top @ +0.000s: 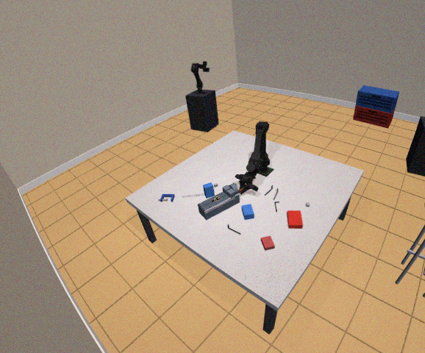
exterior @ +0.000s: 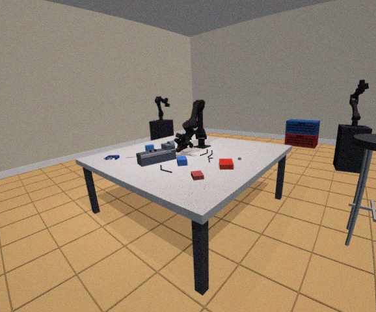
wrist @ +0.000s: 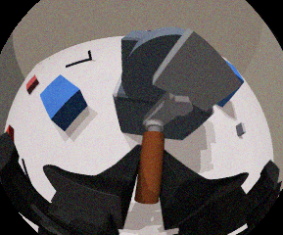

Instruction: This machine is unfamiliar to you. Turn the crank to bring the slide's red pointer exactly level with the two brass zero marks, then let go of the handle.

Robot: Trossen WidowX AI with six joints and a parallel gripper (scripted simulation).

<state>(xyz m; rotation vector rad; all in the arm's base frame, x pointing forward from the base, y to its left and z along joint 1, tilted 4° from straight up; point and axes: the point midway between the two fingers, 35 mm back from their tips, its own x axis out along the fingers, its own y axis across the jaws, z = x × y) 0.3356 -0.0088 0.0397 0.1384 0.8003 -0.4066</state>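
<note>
On the white table (top: 319,178), the grey slide machine (top: 215,207) lay near the middle and served as the landmark. Just behind its crank end stood the black arm (top: 259,151), bent low toward it. A large red block (top: 294,219) lay well to the machine's right, a blue block (top: 247,211) just beside its front. At the crank end the gripper (wrist: 151,199) was clamped on the brown crank handle (wrist: 152,164), fingers pressing either side. The red pointer was too small to place against the marks.
</note>
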